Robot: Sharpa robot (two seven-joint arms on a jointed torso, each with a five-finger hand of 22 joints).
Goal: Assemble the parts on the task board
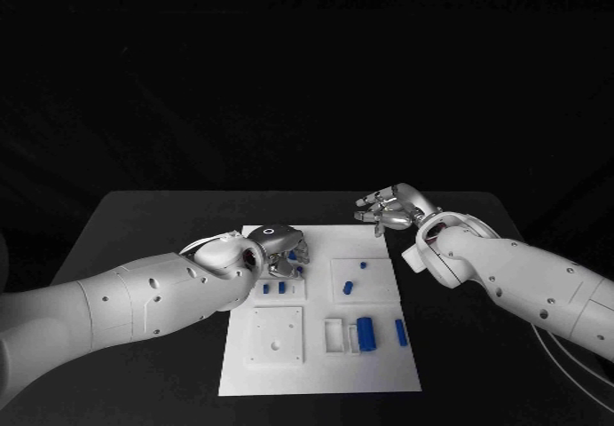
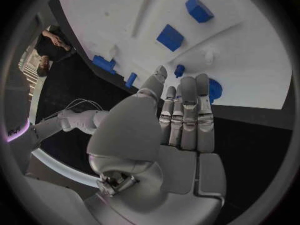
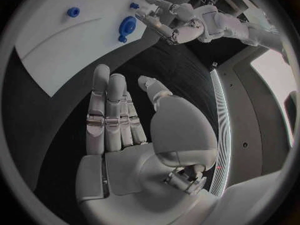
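1. On the black table (image 1: 153, 222) we see the white task board (image 1: 320, 355) lying flat at the middle, backed by a dark room.
2. We note blue parts (image 1: 367, 332) scattered on the board, some seated in recesses, some lying loose.
3. We find the left hand (image 1: 271, 244) over the board's far left corner, fingers straight and side by side, holding nothing.
4. We see the right hand (image 1: 388, 209) just past the board's far right corner over bare table, fingers extended, empty.
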